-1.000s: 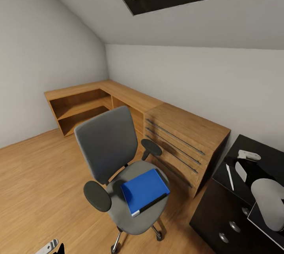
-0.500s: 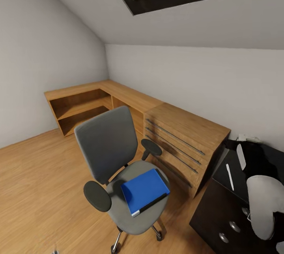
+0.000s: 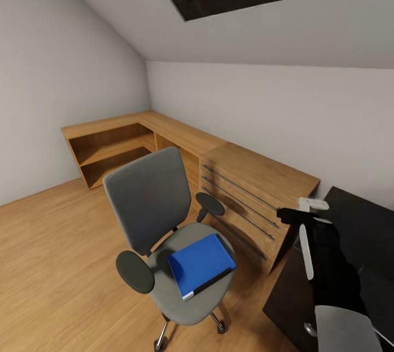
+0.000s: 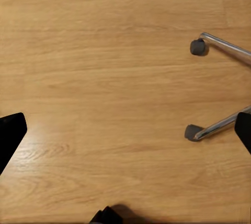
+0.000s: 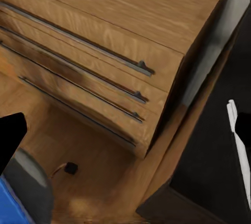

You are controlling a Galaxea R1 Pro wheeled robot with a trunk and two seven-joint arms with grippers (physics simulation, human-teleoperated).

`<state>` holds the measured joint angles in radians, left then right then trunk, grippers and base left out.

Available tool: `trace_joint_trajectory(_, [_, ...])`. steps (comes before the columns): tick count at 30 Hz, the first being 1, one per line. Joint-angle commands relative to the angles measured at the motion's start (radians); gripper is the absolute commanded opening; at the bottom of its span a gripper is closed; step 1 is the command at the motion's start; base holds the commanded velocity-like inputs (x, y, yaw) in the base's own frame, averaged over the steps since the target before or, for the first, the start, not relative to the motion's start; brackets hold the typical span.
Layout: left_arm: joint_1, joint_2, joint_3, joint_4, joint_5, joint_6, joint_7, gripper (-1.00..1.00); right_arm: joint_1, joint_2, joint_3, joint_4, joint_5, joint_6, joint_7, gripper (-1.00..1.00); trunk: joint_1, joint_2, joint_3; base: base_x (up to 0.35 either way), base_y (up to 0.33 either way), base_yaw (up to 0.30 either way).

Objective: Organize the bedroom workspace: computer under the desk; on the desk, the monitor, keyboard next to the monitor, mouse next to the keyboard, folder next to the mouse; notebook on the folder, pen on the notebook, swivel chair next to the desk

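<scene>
Blue folder (image 3: 201, 265) lies flat on the swivel chair (image 3: 164, 220) seat, at 6 o'clock from the backrest. Right tool (image 3: 298, 215) hangs at 3 o'clock over the dark counter (image 3: 361, 215) edge, released, grasping nothing. Left tool: open, grasping nothing.

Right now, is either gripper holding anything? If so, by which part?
Nothing is held. The right gripper hangs open above the dark desk, and the left gripper's fingertips frame wood floor and chair casters. The blue folder lies untouched on the swivel chair.
</scene>
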<state>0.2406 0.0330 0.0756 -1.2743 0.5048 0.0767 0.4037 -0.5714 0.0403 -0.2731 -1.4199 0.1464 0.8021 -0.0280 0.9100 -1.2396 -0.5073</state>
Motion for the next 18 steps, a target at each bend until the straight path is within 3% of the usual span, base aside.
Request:
trace_joint_trajectory(1, [0.0,0.0,-0.001,-0.002,0.005,0.004,0.004,1.0,0.001,0.004,0.002,-0.003,0.006,0.013,0.004,1.0,0.0,-0.001,-0.001,0.0,0.0,0.0])
trace_joint_trajectory(3, [0.0,0.0,0.0,0.0,0.004,0.004,0.004,1.0,0.004,0.018,0.008,-0.006,-0.004,0.037,0.005,1.0,0.0,-0.001,-0.001,0.0,0.0,0.0])
trace_joint_trajectory(7, [0.0,0.001,0.0,0.002,0.005,0.003,0.005,1.0,0.007,0.078,0.012,-0.006,-0.019,0.066,0.003,1.0,0.0,-0.001,-0.001,0.0,0.0,0.172])
trace_joint_trajectory(11, [0.0,0.002,0.0,0.003,0.003,0.004,0.004,1.0,0.037,0.097,0.022,0.029,-0.022,0.066,0.004,1.0,0.0,-0.001,-0.002,0.0,0.0,0.248])
trace_joint_trajectory(17, [0.0,0.002,0.001,0.003,0.003,0.003,0.006,1.0,0.077,0.098,0.111,0.097,-0.017,0.053,-0.001,1.0,0.0,-0.001,-0.007,0.0,0.0,0.119])
trace_joint_trajectory(18, [0.0,0.002,0.001,0.003,0.003,0.003,0.006,1.0,0.078,0.099,0.112,0.098,-0.017,0.053,-0.001,1.0,0.0,-0.001,-0.007,0.0,0.0,0.008])
